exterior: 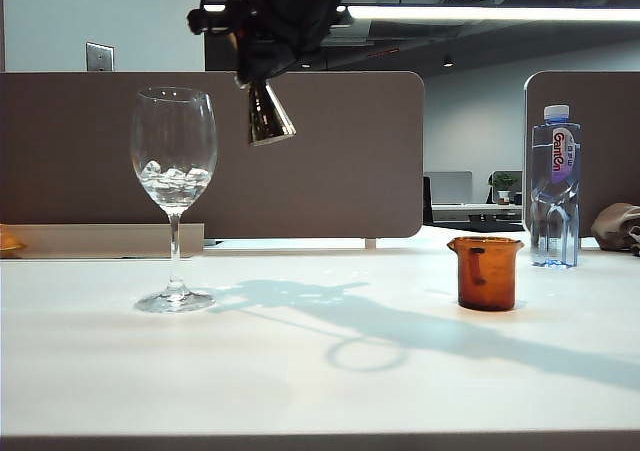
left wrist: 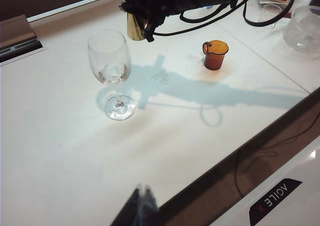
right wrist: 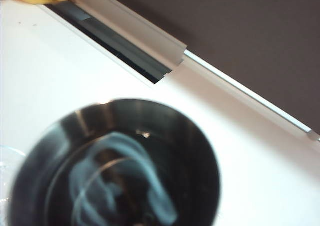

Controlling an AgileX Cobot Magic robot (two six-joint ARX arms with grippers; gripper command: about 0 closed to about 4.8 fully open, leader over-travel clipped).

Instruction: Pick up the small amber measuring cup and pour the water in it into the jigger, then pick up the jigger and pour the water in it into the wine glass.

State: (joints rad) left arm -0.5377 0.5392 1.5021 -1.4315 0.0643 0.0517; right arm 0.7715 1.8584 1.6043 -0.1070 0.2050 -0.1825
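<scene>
Exterior view: the right gripper (exterior: 262, 66) holds the gold metal hourglass jigger (exterior: 268, 115) aloft, just beside the tall clear stemmed wine glass (exterior: 174, 161) standing on the white bench (exterior: 300, 371). The short amber measuring cup (exterior: 486, 272) stands toward the bench's right edge.

Left wrist view: the left gripper (left wrist: 141, 206) hangs over the near edge, fingers nearly together, empty.

Right wrist view: the jigger's dark cone fills the foreground.

light: bright overhead strip | shadows: sharp arm shadow on table (exterior: 300, 391) | blur: right wrist view soft

jigger (exterior: 269, 114) above-right of wine glass (exterior: 174, 196) | measuring cup (exterior: 486, 272) far R
</scene>
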